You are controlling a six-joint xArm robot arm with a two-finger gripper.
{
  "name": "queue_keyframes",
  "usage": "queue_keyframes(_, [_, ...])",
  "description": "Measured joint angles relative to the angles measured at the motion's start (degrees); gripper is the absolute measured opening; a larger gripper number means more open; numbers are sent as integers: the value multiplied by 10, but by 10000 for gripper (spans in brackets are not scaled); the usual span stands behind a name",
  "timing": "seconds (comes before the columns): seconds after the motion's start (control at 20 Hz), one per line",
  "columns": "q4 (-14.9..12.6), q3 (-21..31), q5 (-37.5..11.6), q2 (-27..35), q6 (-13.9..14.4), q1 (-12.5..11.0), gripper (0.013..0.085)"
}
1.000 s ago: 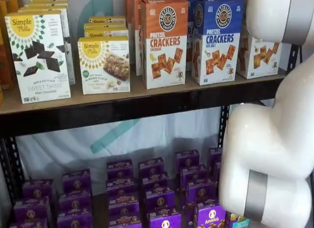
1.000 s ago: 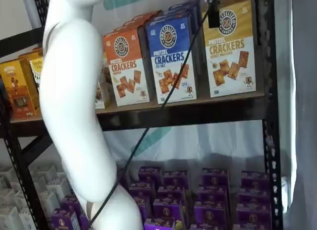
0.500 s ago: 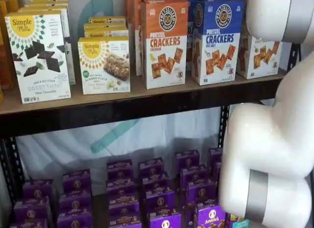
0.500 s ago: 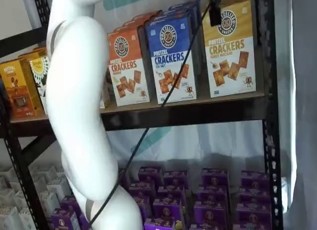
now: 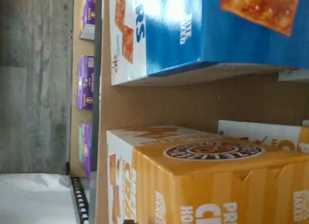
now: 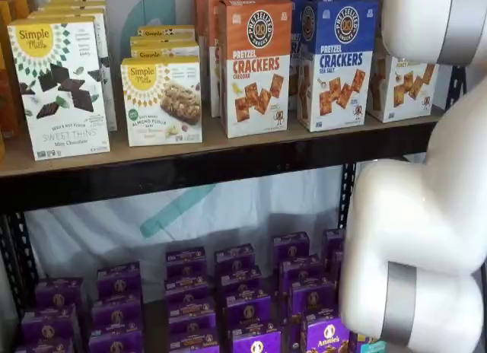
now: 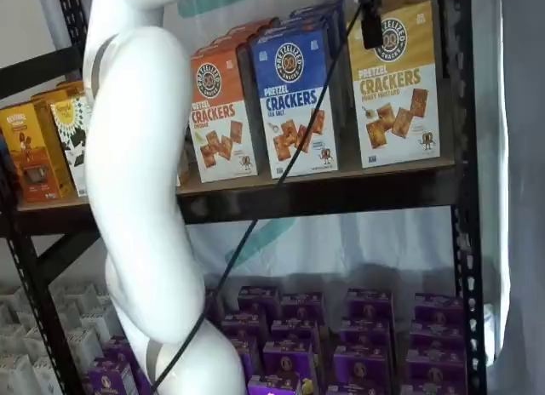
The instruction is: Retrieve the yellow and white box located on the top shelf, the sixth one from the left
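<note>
Wrist view, turned on its side, looks closely at the yellow and white box [image 5: 207, 185]. Its yellow top panel with the round dark logo fills the near part of the picture, and the blue carton [image 5: 207, 31] stands beside it with bare tan tabletop [image 5: 193, 103] between them. The fingers do not show here.

In a shelf view the black fingers [image 7: 370, 25] hang from the view's top edge with a cable [image 7: 281, 174] beside them. They sit in front of the box's [image 7: 396, 84] upper left corner, just beside its logo. Whether they touch it cannot be told, and no gap can be made out, so I cannot tell how far apart they stand.

Compared with a second ago, the white arm [image 7: 140, 182] has swung a little to the right and now covers more of the orange carton's [image 7: 221, 110] left edge. The fingers have crept slightly down and to the right. The boxes themselves have not shifted.

The box stands upright at the right end of the tabletop [image 7: 255, 180], next to the blue carton [image 7: 298, 97]. It is yellow above with "PRETZEL CRACKERS" lettering, and white below with pictures of square brown crackers. In a shelf view only its lower white part [image 6: 399, 83] shows, the rest hidden behind the arm [image 6: 426, 239].
</note>
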Motion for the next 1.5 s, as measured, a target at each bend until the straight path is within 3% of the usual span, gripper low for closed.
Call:
queue_keyframes(0.25, [-25, -21, 32, 9, 3, 5, 850])
queue_keyframes(0.65, [-19, -25, 45, 9, 1, 0, 850])
queue_keyframes(1.4, [-19, 0, 25, 5, -1, 0, 850])
queue_keyframes(1.5, [-17, -1, 24, 6, -2, -2, 770])
